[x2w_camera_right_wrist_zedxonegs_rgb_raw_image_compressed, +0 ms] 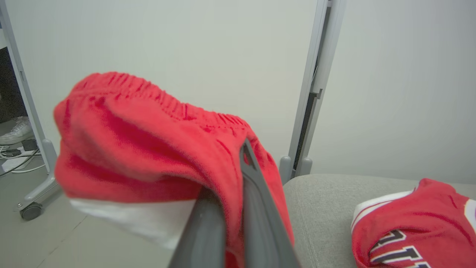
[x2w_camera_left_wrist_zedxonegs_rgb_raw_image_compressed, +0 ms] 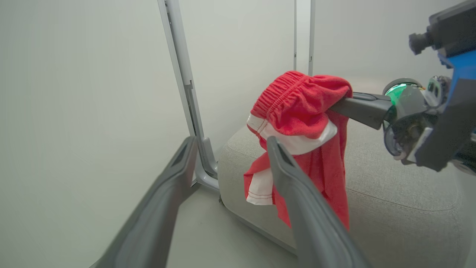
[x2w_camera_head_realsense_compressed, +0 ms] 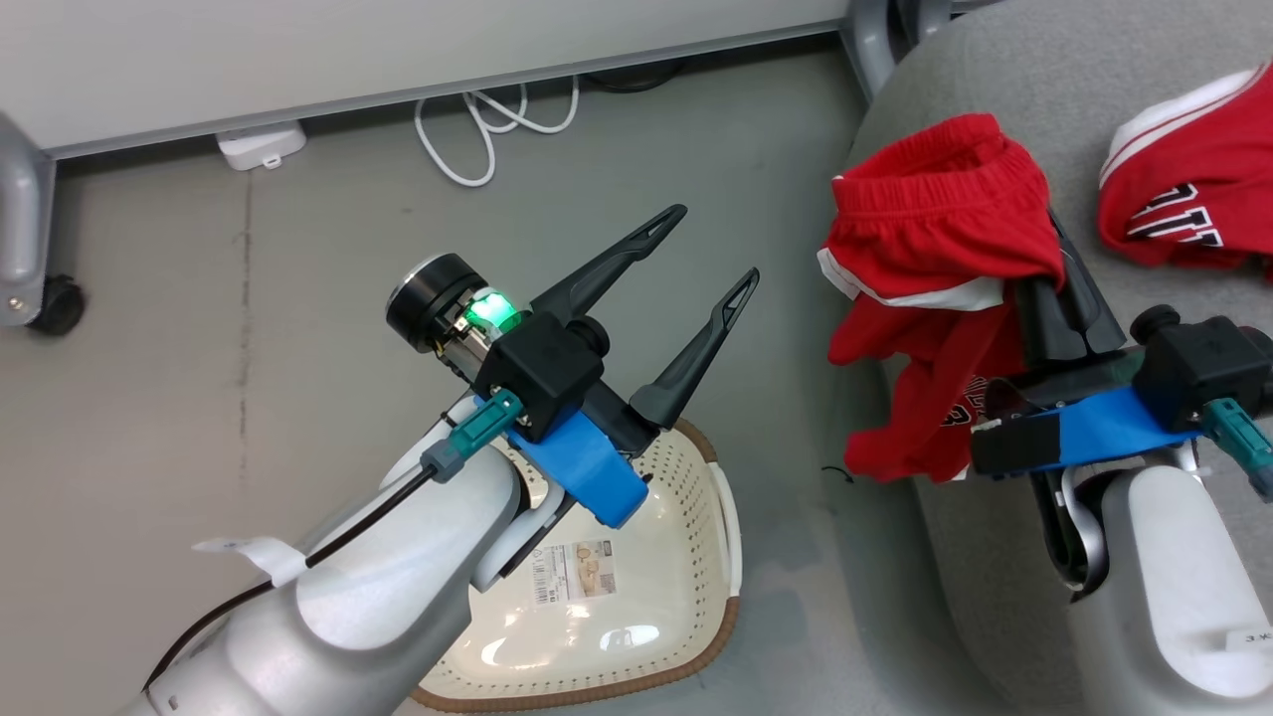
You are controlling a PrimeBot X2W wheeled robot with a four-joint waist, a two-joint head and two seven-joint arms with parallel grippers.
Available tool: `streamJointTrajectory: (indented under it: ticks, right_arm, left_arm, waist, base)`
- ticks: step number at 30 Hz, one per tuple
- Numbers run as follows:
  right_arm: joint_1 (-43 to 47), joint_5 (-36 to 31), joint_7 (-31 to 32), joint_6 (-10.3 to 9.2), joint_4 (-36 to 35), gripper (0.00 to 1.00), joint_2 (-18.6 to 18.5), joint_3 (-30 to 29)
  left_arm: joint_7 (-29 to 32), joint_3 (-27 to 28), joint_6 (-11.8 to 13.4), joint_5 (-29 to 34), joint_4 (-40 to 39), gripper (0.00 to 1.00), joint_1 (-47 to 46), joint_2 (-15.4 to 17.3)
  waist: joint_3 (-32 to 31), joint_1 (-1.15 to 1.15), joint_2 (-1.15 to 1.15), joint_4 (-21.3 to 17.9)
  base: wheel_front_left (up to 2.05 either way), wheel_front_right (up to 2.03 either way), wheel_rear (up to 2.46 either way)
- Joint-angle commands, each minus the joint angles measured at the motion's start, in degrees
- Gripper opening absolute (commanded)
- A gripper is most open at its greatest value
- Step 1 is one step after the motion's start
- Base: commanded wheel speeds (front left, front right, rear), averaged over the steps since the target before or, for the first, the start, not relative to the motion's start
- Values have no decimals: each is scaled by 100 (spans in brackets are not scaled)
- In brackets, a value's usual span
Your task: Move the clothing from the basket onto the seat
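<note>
One red jersey with black-and-white numbers [x2w_camera_head_realsense_compressed: 1183, 189] already lies on the grey fabric sofa seat [x2w_camera_head_realsense_compressed: 1054, 80]; the cream perforated plastic basket [x2w_camera_head_realsense_compressed: 636, 597] on the floor looks empty. Red elastic-waist shorts with white trim [x2w_camera_head_realsense_compressed: 935, 239] drape over the right fingers [x2w_camera_head_realsense_compressed: 1069, 308], which pinch them above the seat's edge, not yet released. The left fingers [x2w_camera_head_realsense_compressed: 696, 348] are spread wide, empty.
</note>
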Motion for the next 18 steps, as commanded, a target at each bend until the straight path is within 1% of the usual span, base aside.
streamJointTrajectory:
  ticks: [1,5,11,18]
  right_arm:
    - [91,-13,-5,2,-91,0,27,-74]
    - [214,19,-5,2,-234,0,82,-186]
    - [392,47,-5,2,-385,0,124,-318]
    - [688,71,-5,2,-566,0,148,-562]
  left_arm:
    - [-24,-1,0,37,-34,100,48,35]
    - [-26,-20,-4,73,-61,100,67,54]
    - [-26,-75,-28,121,-68,100,47,27]
    - [-27,-121,-28,152,-34,100,58,-33]
  waist:
    - [85,0,0,-208]
    - [127,0,0,-457]
    - [160,0,0,-690]
    - [137,0,0,-827]
  base:
    - [0,0,0]
    - [0,0,0]
    - [0,0,0]
    - [0,0,0]
